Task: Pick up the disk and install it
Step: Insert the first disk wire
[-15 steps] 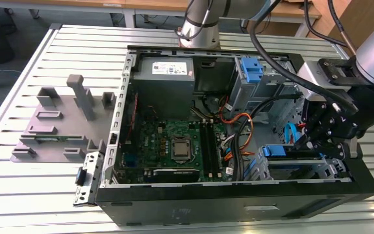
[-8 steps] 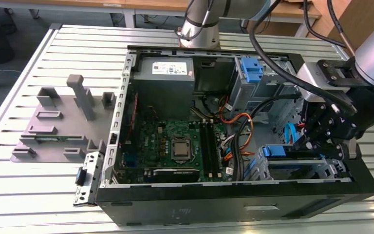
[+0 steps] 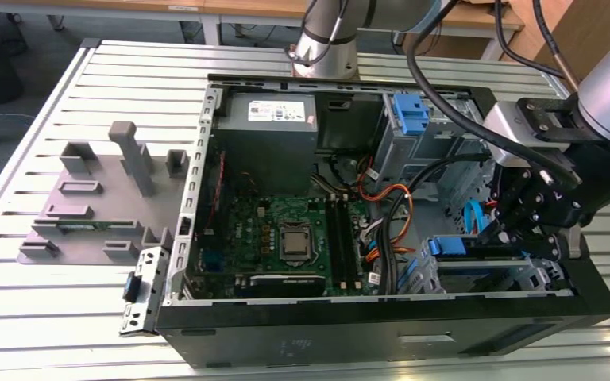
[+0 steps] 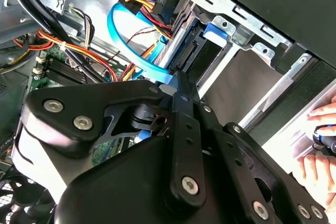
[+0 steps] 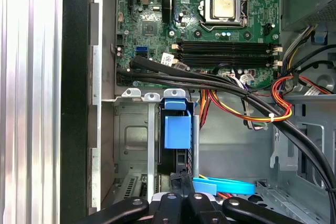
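The gripper (image 3: 527, 226) hung over the drive cage (image 3: 482, 274) at the exterior view's right, fingers closed together and gripping nothing, directly above the disk (image 5: 177, 127), which sat edge-up in the cage, long axis pointing downward.

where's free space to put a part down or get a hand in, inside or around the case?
Free: slatted table in front of the grey fixture; table strip behind the fixture. Inside the case: bare metal floor between drive cage and black cable bundle. Crowded: the gripper at the blue drive bracket; orange cables beside the motherboard.
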Action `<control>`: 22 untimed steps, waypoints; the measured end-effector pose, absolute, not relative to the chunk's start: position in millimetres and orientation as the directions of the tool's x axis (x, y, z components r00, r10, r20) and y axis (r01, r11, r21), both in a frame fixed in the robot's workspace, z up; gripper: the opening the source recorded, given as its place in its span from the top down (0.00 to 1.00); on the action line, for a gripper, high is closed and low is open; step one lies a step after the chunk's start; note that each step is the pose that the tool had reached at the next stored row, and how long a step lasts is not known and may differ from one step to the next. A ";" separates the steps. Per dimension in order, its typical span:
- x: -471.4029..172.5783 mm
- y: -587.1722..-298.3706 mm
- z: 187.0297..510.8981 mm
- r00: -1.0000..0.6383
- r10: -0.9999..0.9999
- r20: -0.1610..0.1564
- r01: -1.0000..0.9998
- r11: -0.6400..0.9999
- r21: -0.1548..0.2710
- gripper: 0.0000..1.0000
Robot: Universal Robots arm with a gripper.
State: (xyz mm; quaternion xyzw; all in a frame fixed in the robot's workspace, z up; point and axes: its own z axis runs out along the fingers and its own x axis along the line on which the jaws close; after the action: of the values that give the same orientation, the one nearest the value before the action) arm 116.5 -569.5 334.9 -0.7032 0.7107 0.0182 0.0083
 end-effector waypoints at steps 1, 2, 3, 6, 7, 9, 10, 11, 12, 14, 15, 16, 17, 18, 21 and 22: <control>116.5 -569.5 334.8 -0.011 -0.999 -0.037 -1.000 0.010 0.014 0.89; 116.5 -569.5 334.8 -0.011 -0.999 -0.037 -1.000 0.010 0.014 0.89; 116.6 -569.5 334.8 -0.011 -0.999 -0.037 -1.000 0.010 0.014 0.89; 116.5 -569.5 334.8 -0.011 -0.999 -0.037 -1.000 0.010 0.014 0.82; 116.5 -569.5 334.8 -0.011 -0.999 -0.038 -1.000 0.010 0.014 0.82; 116.5 -569.5 336.7 -0.011 -0.999 -0.038 -1.000 0.010 0.014 0.82; 116.5 -569.5 338.8 -0.011 -0.999 -0.038 -1.000 0.010 0.014 0.82; 116.5 -569.4 341.1 -0.011 -0.999 -0.038 -1.000 0.010 0.014 0.82; 116.5 -569.5 343.4 -0.011 -0.999 -0.038 -1.000 0.010 0.014 0.82; 116.5 -569.5 349.0 -0.011 -0.999 -0.037 -1.000 0.010 0.014 0.82; 116.5 -569.5 351.4 -0.011 -0.999 -0.038 -1.000 0.010 0.014 0.82; 116.5 -569.5 353.5 -0.011 -0.999 -0.037 -1.000 0.010 0.014 0.82; 116.5 -569.5 355.1 -0.011 -0.999 -0.037 -1.000 0.010 0.014 0.82; 116.5 -569.5 356.3 -0.011 -0.999 -0.037 -1.000 0.010 0.014 0.82; 116.5 -569.5 357.0 -0.011 -0.999 -0.038 -1.000 0.010 0.014 0.82; 116.5 -569.3 357.2 -0.011 -0.999 -0.038 -1.000 0.010 0.014 0.82</control>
State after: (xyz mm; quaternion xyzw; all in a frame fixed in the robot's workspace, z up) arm 116.5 -569.3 357.2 -0.7032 0.7107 0.0183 0.0084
